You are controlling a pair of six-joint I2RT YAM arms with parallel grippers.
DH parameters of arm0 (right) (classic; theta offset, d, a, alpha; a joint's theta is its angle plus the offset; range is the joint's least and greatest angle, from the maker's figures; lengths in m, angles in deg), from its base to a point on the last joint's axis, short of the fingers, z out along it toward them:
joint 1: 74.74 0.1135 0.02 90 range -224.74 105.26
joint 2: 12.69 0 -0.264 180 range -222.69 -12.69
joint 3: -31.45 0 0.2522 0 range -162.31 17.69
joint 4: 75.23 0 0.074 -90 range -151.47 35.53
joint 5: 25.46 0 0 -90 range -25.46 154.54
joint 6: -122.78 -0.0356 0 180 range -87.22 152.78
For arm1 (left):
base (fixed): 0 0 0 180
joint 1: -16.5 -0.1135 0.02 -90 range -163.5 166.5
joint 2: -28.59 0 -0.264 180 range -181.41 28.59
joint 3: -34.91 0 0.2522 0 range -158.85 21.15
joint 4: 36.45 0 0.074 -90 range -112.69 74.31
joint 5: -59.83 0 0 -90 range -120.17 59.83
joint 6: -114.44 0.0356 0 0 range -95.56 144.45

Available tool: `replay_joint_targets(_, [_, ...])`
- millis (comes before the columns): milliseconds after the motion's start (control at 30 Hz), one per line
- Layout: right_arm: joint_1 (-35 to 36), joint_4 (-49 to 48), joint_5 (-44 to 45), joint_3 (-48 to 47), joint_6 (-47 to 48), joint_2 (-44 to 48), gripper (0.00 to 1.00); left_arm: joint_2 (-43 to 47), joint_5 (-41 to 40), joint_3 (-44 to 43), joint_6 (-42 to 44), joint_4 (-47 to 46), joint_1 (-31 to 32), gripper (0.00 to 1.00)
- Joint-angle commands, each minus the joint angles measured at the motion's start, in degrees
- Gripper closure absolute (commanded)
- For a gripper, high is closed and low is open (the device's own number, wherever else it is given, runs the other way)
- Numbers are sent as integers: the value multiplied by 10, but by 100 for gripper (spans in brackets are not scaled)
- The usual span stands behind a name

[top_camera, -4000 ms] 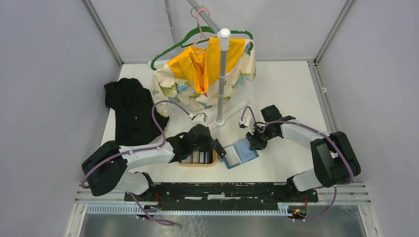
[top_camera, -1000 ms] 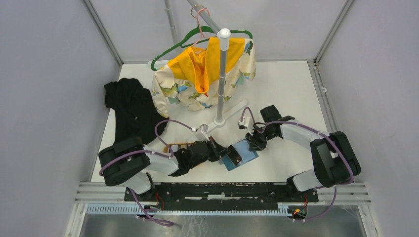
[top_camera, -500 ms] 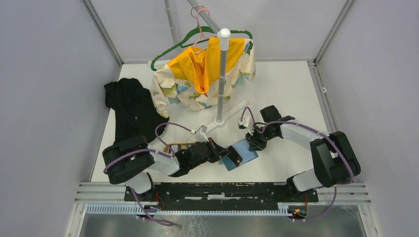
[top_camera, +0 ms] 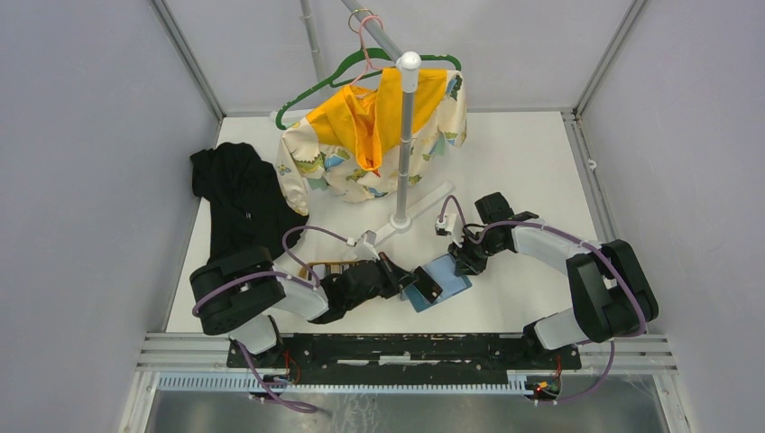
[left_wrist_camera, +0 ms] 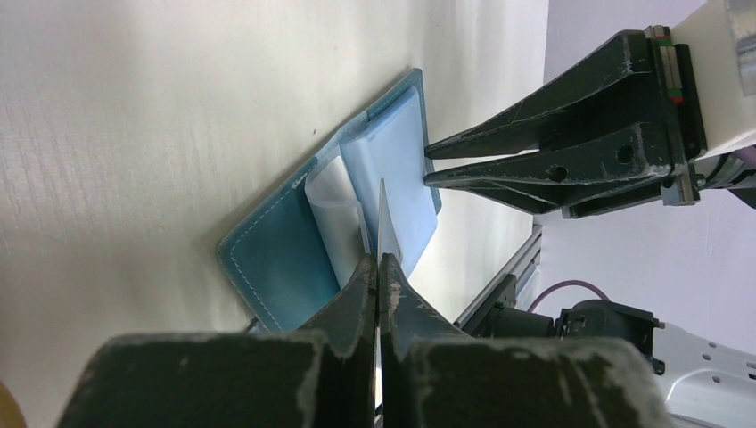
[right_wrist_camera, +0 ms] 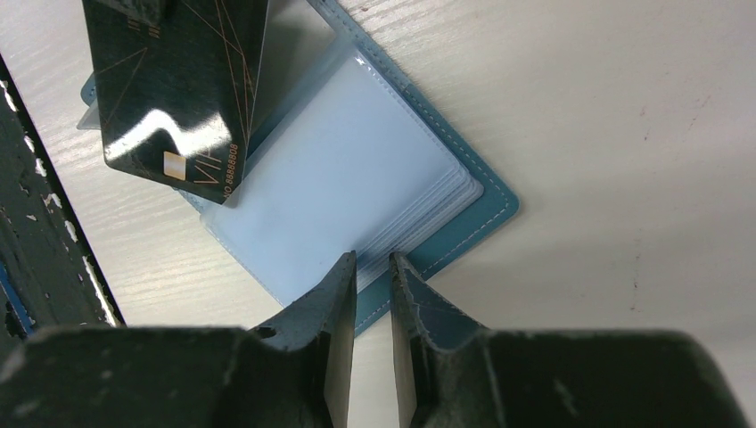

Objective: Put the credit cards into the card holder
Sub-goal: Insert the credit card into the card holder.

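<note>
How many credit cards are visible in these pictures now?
1. One black credit card is pinched in the jaws of the left arm, over the open card holder. More may be hidden under the left arm, where only the rim of the wooden tray shows.

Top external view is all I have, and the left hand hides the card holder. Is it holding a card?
Observer: Yes. The left hand is shut on a black card with gold lines.
Operator: Is the holder open?
Observer: Yes. The card holder lies open, its clear sleeves facing up.
Operator: Is the card in a sleeve?
Observer: Not yet. Its whole lower edge shows above them. The right hand straddles the holder's edge.
</note>
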State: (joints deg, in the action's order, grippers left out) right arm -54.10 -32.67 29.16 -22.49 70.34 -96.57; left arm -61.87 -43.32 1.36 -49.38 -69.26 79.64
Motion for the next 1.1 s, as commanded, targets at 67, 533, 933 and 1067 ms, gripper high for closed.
replay_joint_targets(67, [2,4,5,-9,3,-1,75,-30,-11,-1,-39,-35,3,98])
replay_joint_targets(533, [2,0,-2,-9,2,4,74,-66,11,-27,-43,-34,4,98])
replay_joint_targets(933, [3,-17,2,-4,1,42,72,-70,15,-32,-17,-26,5,98])
replay_joint_targets(1067, [3,-17,2,-5,3,47,72,-71,24,-35,-8,-21,5,98])
